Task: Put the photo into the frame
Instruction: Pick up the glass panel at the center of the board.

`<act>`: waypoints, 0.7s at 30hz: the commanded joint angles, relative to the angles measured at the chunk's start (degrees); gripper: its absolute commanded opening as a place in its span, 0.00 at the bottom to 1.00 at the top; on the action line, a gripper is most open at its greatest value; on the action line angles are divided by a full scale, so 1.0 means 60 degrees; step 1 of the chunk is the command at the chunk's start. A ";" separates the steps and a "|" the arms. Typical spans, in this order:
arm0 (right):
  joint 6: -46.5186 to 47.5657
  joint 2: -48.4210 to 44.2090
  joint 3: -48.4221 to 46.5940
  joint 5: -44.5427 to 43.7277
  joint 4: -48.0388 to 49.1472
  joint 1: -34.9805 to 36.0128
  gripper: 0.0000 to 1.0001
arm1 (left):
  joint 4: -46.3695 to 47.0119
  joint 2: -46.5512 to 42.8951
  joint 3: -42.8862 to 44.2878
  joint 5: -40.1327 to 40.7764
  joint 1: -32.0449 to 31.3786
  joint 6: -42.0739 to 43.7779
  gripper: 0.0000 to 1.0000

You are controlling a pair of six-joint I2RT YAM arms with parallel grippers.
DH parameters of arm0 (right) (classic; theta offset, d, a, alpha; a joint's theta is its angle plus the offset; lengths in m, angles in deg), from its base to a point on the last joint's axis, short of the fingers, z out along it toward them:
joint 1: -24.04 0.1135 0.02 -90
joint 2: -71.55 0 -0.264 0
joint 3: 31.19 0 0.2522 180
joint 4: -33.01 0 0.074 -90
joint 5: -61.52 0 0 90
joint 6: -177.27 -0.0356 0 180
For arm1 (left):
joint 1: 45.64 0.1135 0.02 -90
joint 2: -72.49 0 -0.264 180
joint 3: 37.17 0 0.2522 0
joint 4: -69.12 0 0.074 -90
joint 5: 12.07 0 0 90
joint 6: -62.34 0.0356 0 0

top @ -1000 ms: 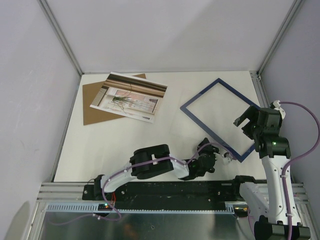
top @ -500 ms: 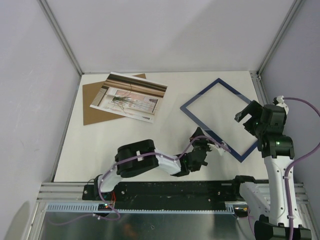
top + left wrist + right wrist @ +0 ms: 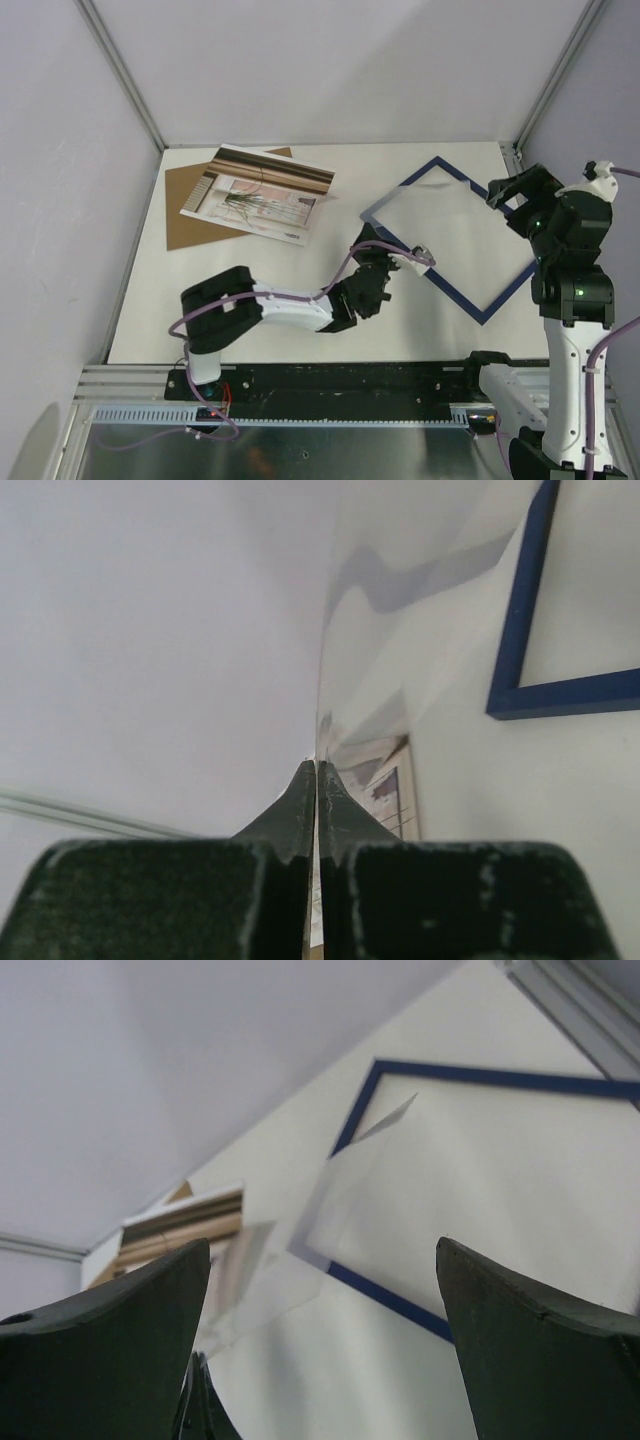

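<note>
photo [image 3: 258,193] on backing board [image 3: 185,215], far left of table [image 3: 300,270], frame [image 3: 400,186] to the right, clear sheet [image 3: 340,1195] over its left corner

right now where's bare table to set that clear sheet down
Widest free patch: near side of the table, between the board, the frame and the near edge, with the left arm over part of it. A narrower gap runs between photo and frame. Crowded: far left, photo on board; right, frame with the right gripper over it and the left gripper pinching the sheet.

Brown backing board [image 3: 185,232] flat at far left, clear sheet [image 3: 345,1190] tilted above white table [image 3: 250,290]
</note>
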 commanded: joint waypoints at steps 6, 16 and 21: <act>-0.0357 0.0646 -0.1162 0.0072 0.1506 0.0038 0.99 | -0.4703 -0.2562 0.1039 -0.0610 0.0485 -0.2583 0.00; -0.0378 0.1337 -0.1287 0.0301 0.1830 0.0067 0.99 | -0.8514 -0.3353 0.2650 -0.1345 0.0987 -0.4913 0.00; -0.0284 0.1490 -0.1319 0.0174 0.1765 0.0068 0.99 | -0.9862 -0.3487 0.3180 -0.1783 0.1389 -0.5831 0.00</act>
